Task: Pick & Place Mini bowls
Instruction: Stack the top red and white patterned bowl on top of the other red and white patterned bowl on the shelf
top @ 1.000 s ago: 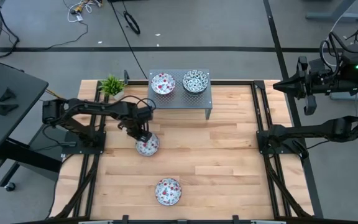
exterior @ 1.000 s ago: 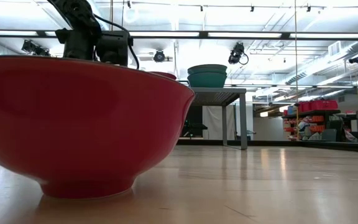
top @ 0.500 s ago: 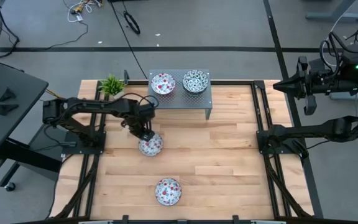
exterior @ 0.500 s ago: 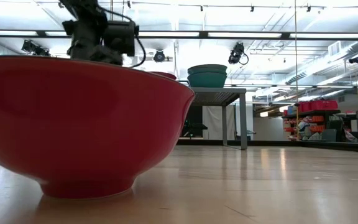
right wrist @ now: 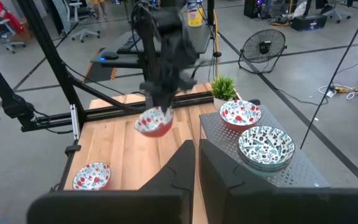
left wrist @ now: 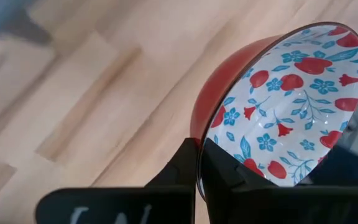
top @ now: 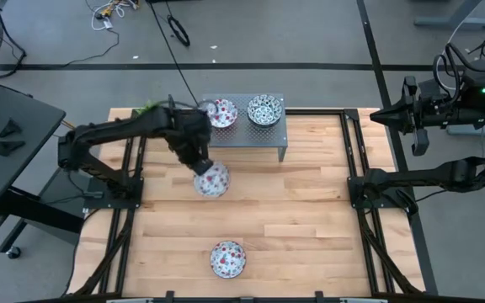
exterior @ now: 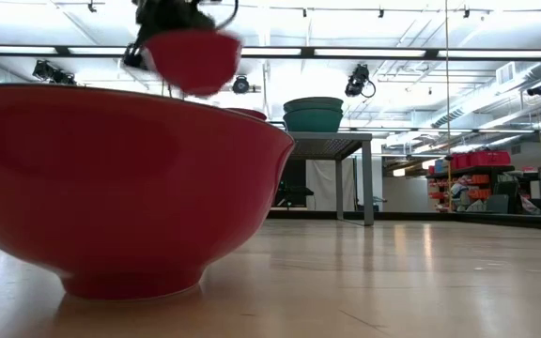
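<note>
Robotics lab, concrete floor (top: 310,42), floor fan (right wrist: 263,45), ceiling lights (exterior: 346,52)

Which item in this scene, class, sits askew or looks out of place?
The small red-outside floral ceramic bowl hangs tilted in the air above the wooden table, pinched by its rim in the left tool. The other bowls sit level; nothing looks spilled or broken.

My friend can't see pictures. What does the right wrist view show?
The left claw holds a red bowl above the wooden table. Another red bowl and a stack of teal bowls sit on a grey stand.
</note>
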`<control>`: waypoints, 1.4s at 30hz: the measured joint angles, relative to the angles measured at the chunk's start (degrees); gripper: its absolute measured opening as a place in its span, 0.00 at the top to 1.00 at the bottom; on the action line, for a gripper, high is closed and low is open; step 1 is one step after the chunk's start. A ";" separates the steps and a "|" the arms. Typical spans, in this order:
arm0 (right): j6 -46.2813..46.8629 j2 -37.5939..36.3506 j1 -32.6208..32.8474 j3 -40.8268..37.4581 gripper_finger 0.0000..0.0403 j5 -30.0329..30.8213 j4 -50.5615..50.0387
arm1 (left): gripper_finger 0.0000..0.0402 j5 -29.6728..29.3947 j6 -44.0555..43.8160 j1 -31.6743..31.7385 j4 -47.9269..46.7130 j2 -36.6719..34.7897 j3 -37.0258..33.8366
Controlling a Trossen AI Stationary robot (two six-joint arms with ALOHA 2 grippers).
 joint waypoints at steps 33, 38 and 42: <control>0.00 0.02 0.01 0.00 0.94 0.02 0.00 | 0.98 3.34 3.25 15.09 -4.09 -0.09 34.34; 0.01 0.01 0.01 0.00 0.94 0.01 0.00 | 0.98 3.30 4.06 16.92 -4.95 -0.13 37.93; 0.01 0.00 0.01 0.00 0.94 0.01 0.00 | 0.98 3.28 4.89 18.92 -5.50 -0.08 40.47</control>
